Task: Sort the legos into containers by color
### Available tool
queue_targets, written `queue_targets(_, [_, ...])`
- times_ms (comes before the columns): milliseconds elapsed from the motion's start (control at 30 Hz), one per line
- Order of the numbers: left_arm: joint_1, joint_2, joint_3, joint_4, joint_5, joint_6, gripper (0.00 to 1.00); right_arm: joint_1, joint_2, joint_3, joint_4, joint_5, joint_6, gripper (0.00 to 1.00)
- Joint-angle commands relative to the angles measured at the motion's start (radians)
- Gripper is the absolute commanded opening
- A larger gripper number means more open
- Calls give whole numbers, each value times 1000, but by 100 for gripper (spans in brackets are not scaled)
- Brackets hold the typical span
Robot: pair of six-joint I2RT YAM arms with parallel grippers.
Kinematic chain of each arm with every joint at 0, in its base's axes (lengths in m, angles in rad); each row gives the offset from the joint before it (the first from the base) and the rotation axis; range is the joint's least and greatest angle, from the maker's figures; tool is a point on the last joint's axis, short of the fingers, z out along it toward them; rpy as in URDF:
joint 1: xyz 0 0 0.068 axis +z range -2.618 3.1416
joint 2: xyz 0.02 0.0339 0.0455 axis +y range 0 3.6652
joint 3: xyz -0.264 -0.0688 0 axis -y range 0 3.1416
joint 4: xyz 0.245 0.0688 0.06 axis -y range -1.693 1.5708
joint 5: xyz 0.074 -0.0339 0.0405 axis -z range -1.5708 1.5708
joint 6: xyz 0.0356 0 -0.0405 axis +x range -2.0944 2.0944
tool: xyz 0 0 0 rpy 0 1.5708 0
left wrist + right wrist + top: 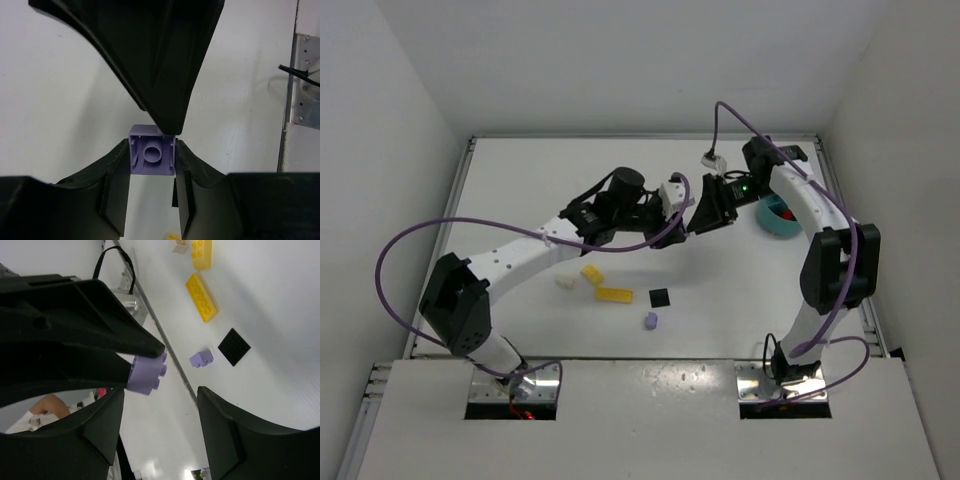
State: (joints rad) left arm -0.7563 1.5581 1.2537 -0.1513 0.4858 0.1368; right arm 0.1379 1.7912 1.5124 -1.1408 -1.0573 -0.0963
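Well, my left gripper (152, 156) is pinching a lavender brick (150, 165) by its sides, hollow underside toward my wrist, up off the surface. My right gripper (160, 394) faces it with fingers spread wide — one of them comes down to the brick's top edge. Under both hands lies a plain white tabletop (570, 190). Nearer my bases than the hands lie two yellow plates (614, 294), a cream piece (564, 283), a black plate (660, 297) and a second lavender brick (651, 321). The teal bowl (767, 224) sits just right of my right wrist — bare white walls (620, 60) enclose the table on three sides.
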Motion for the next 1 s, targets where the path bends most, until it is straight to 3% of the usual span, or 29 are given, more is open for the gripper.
queue_targets(0, [-25,7,35,36,13,-16,18,26,-19,11,36,-19,12,61])
queue_targets(267, [-34,7,35,45,2,-25,18,66,-9,20,36,-32,3,58])
queue_targets(533, [-34,7,35,45,-30,-25,20,75,0,11,46,-21,3,32])
queue_targets(567, [-34,7,35,45,-39,-25,20,75,0,11,46,-21,3,21])
queue_targets(667, [-34,-3,35,45,-53,-25,32,75,-9,11,46,8,3,7])
queue_targets(700, [-34,-3,35,45,-70,-25,45,75,-19,11,46,17,3,6])
queue_targets(767, [-34,-13,26,45,-98,-25,53,63,-32,11,56,57,3,4])
queue_targets(967, [20,-67,-22,22,-107,-14,56,32,-87,-20,127,216,55,1])
